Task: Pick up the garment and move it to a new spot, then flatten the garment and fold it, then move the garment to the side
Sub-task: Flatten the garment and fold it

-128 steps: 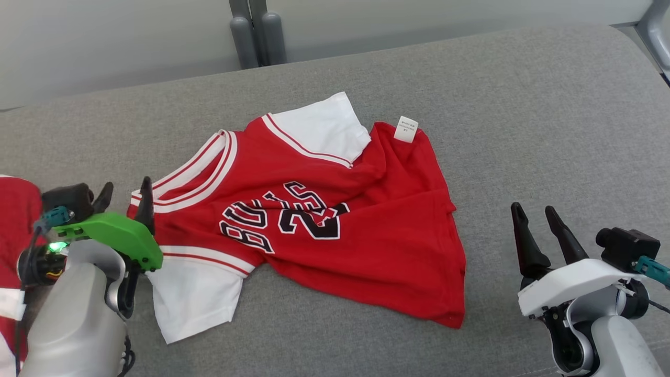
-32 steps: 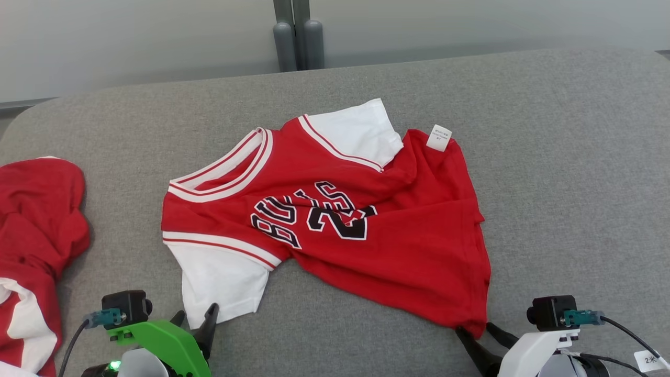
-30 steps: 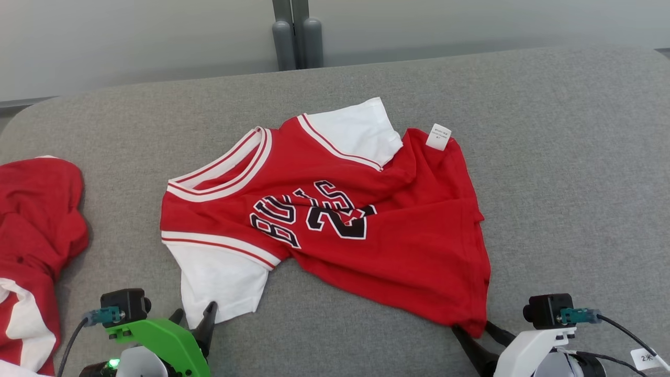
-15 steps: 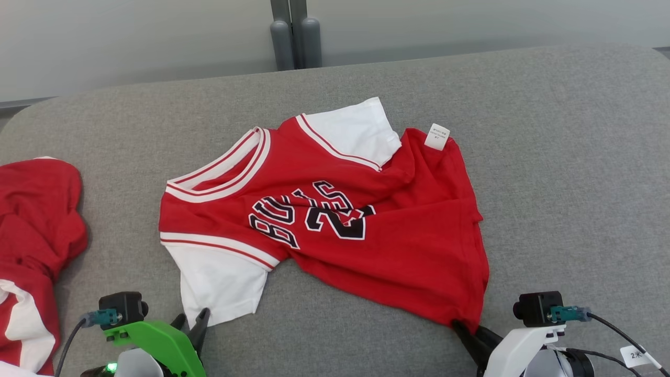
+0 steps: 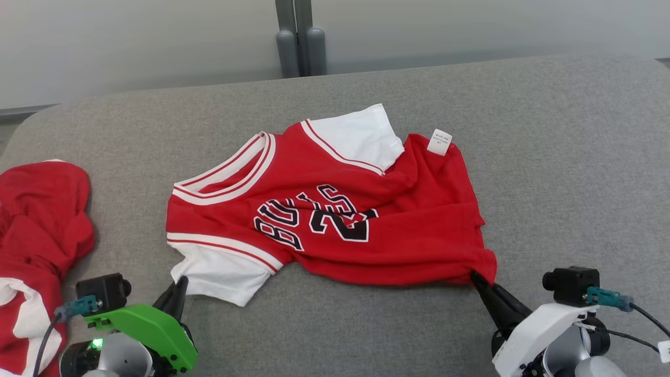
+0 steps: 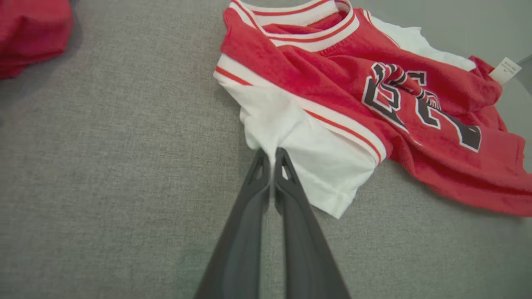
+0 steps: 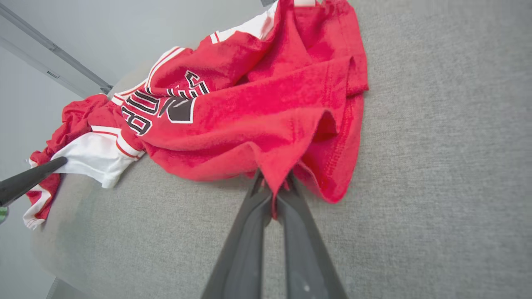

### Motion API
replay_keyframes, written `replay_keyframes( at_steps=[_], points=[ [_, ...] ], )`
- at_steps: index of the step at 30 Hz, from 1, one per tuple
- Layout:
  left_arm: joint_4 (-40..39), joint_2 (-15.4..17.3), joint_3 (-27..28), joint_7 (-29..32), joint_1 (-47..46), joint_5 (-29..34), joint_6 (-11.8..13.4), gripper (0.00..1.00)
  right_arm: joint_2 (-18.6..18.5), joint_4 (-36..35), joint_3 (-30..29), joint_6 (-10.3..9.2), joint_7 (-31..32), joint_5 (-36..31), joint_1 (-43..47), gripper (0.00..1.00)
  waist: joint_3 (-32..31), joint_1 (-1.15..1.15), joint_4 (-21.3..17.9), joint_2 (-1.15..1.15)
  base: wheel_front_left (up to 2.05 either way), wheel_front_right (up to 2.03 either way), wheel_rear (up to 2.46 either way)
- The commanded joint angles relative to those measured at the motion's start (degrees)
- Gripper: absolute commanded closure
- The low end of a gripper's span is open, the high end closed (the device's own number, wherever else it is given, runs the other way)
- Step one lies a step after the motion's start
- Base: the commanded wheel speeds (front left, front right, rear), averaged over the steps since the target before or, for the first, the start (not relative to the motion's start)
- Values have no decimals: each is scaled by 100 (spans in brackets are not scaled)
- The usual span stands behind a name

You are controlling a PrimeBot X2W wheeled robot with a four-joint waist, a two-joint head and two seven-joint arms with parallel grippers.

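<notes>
The garment [image 5: 335, 209] is a red jersey with white sleeves and black lettering, lying rumpled on the grey cushion. My left gripper [image 5: 178, 288] is shut on the edge of its near white sleeve [image 6: 291, 137]; the left wrist view shows the left gripper [image 6: 271, 153] pinching that cloth. My right gripper [image 5: 479, 280] is shut on the red hem corner, and the right wrist view shows the right gripper [image 7: 274, 182] with the hem [image 7: 291, 158] bunched and raised between its fingers. The near edge of the garment is still close to the cushion.
A second red and white garment [image 5: 36, 235] lies heaped at the left edge of the grey cushion [image 5: 565, 157]. Two grey posts [image 5: 301, 47] stand behind the cushion's far edge, in front of a pale wall. Bare cushion surrounds the jersey to the right and front.
Both grippers have shut, the left on the white sleeve, the right on the red hem corner. The near edge of the jersey has since been drawn away from me.
</notes>
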Motion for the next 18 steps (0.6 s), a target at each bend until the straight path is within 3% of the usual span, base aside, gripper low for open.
replay_keyframes(
  at_steps=[1, 10, 18],
  points=[
    [-127, 76, 33, -61, 34, 59, 39, 100, -44, -83, -19, 3, -110, 72, -63, 100, -7, 0, 12, 0, 0, 0, 0],
    [-804, 333, 86, -147, -501, 167, -45, 100, -273, -475, -64, 3, -735, 356, -606, 100, 226, 0, -38, 0, 0, 0, 0],
    [-352, 752, -163, 27, -2243, 289, -279, 100, -595, -62, 118, 3, -855, 833, -2248, 100, 992, 0, -23, 0, 0, 0, 0]
  ],
)
